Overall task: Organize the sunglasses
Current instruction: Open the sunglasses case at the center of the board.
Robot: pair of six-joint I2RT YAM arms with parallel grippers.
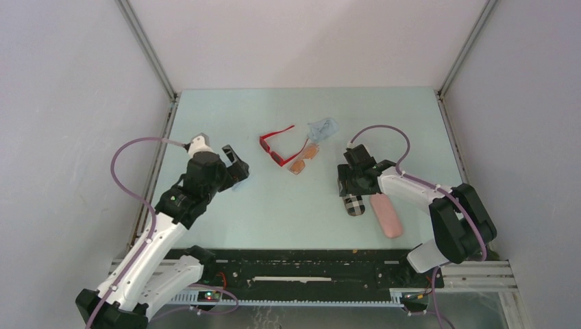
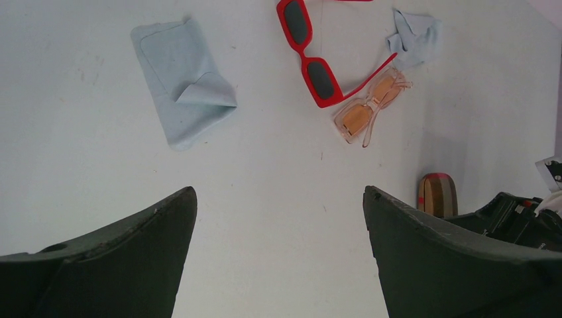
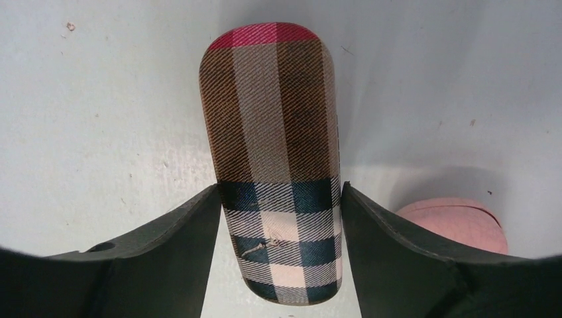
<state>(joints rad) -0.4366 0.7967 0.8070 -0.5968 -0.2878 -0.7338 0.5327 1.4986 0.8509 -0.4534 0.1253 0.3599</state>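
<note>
Right gripper (image 3: 280, 190) is pinching the plaid case (image 3: 272, 119): both fingers are sitting against its long sides, near the end closest to the wrist. The case is lying flat on the table (image 1: 274, 219), long axis running straight out from the hand. The pink case (image 3: 457, 222) is lying just beside it on the right.

Left gripper (image 2: 280, 192) is standing wide, gripping nothing, hovering over bare table.

Neither hand is on the glasses. The red pair (image 2: 308, 53) and orange pair (image 2: 371, 109) are lying mid-table between the arms, ahead-right of the left hand and ahead-left of the right.
- Red: temples open, front running diagonally, nearer the left arm.
- Orange: looks folded, long axis about parallel to one red temple, nearer the right arm.
- One red temple is running alongside the orange pair; I can't tell whether they're touching.

I'm judging the case as the first step, with the glasses going in after.

Views:
- Left wrist is showing both pairs, a flat cloth (image 2: 182, 86) ahead-left and a crumpled cloth (image 2: 412, 36) beyond the orange pair.
- Top view is mostly hiding the flat cloth under the left hand.
- Right wrist is showing only the cases, no glasses, but it's the only view giving the finger contact.
</note>
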